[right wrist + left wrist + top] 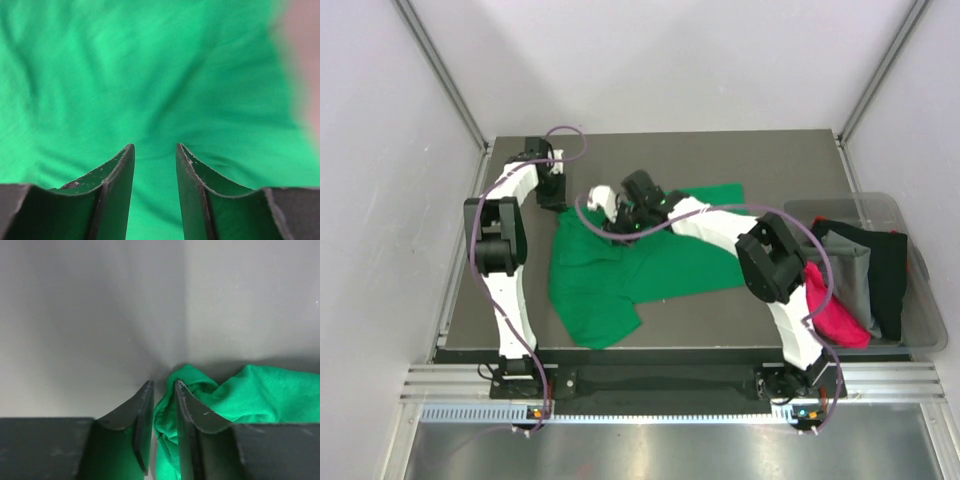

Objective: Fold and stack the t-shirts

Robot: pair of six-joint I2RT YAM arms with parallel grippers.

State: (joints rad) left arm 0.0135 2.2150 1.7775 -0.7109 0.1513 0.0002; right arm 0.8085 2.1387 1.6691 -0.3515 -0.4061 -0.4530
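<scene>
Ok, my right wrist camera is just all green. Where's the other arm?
Observer: The left gripper is at the far left of the table, by a corner of the green shirt.
Operator: Is that the only shirt?
Observer: No. A bin on the right holds a black shirt, a grey shirt and a pink shirt.
Operator: Is the green one folded?
Observer: Not yet. It lies spread out and rumpled in the middle of the table.
</scene>
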